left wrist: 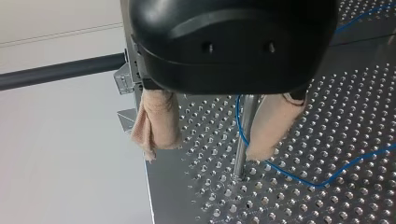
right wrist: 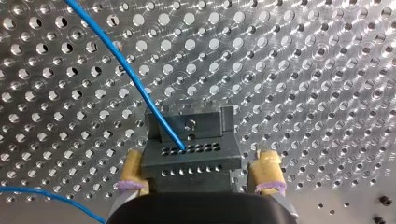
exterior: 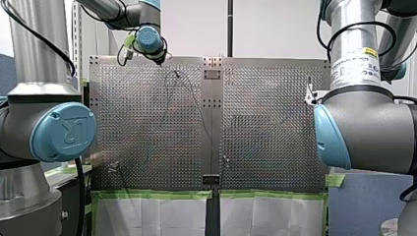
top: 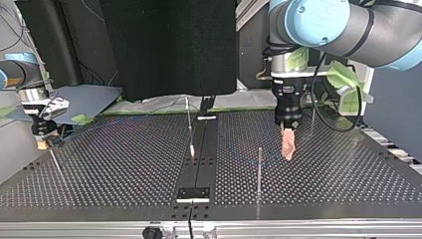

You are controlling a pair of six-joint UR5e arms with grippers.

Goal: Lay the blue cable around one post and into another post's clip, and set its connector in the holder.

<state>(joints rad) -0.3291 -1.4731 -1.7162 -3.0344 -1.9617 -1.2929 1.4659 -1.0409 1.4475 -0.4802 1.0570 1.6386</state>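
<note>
Where our left claw [left wrist: 203,154] hangs spread, we see a metal post [left wrist: 243,135] standing beyond it | blue cable [left wrist: 327,179] runs beside that post, loops over the perforated desk [left wrist: 355,107] | our right claw [right wrist: 200,181] is spread astride the grey connector block [right wrist: 191,158], cable plugged into it.

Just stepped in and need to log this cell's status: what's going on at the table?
Two robot arms are routing a thin blue cable over the perforated metal table. My left hand, black with beige pads, is open near a slim upright metal post, and the cable passes close by that post. My right hand is down at the dark grey connector block that the cable runs into. Whether that block is gripped or seated in a holder cannot be told.
</note>
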